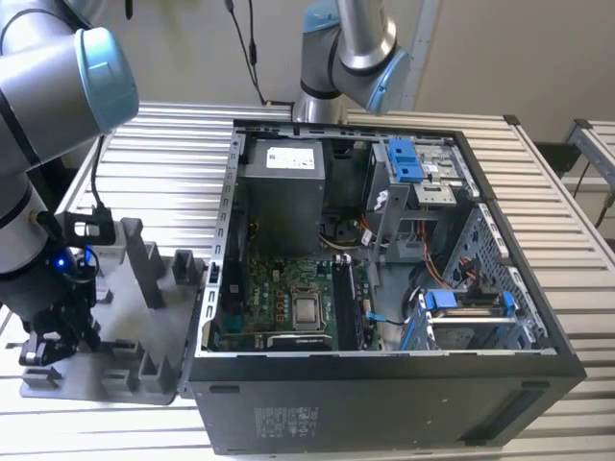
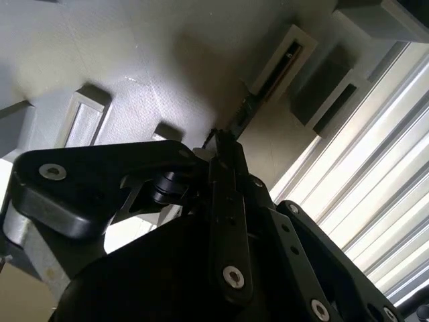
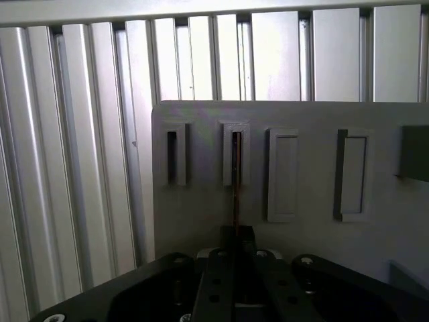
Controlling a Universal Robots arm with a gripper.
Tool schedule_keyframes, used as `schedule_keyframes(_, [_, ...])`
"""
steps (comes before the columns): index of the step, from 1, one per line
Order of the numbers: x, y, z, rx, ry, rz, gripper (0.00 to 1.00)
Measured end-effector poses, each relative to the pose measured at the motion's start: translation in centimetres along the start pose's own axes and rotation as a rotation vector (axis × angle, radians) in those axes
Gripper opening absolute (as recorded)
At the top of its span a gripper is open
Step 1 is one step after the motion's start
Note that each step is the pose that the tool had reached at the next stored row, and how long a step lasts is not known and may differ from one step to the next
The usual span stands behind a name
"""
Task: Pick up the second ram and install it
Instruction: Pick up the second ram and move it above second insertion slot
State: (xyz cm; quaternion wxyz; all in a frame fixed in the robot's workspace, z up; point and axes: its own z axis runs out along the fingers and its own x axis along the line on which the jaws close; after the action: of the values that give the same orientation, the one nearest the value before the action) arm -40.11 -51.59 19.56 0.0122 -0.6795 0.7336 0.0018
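While the gripper [image 3: 236,233] has its jaws clenched on the second ram [image 3: 236,184], the stick's other end sits in a slot of the grey fixture [image 3: 315,174] — pick-up step, I judge — freeing it needs a straight, untilted pull.

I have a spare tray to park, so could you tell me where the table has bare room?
Bare slatted table lies beyond the grey fixture, and again past the computer case on the exterior view's right. The fixture itself is crowded with posts and the gripper, shut on the second ram.
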Motion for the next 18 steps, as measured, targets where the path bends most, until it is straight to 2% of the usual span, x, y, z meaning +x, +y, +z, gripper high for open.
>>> schedule_keyframes(10, [0.00, -0.01, -0.07, 0.0004, -0.0004, 0.000, 0.14])
schedule_keyframes(18, [-0.03, -0.02, -1.44, 0.0000, 0.0000, 0.000, 0.14])
